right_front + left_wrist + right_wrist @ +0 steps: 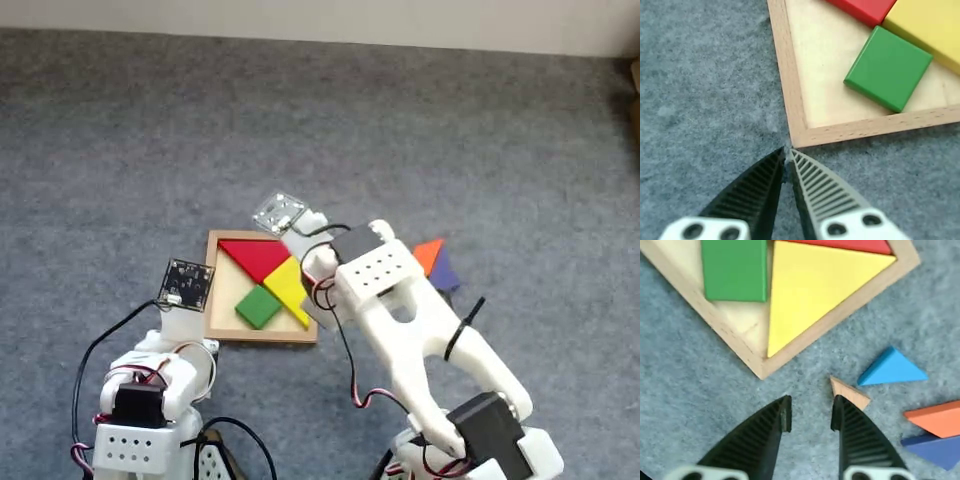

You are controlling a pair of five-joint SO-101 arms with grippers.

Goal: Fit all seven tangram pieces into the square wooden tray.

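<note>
The square wooden tray [222, 332] holds a red triangle [255, 256], a yellow triangle [288, 287] and a green square [259, 306]. My left gripper [786, 156] is shut and empty, its tips on the carpet just off a corner of the tray [790, 100], near the green square [888, 67]. My right gripper [810, 415] is open above the carpet just outside another corner of the tray [840, 315]. A small tan triangle [850, 392] lies against one fingertip [837, 412]. Beyond it lie a light blue triangle [891, 369], an orange piece [935, 417] and a dark blue piece [935, 450].
Everything rests on grey carpet. The orange piece [430, 253] and dark blue piece [445, 275] lie to the right of the right arm [400, 320], which hangs over the tray's right edge. The left arm's base [140, 420] is below the tray. Open carpet stretches behind.
</note>
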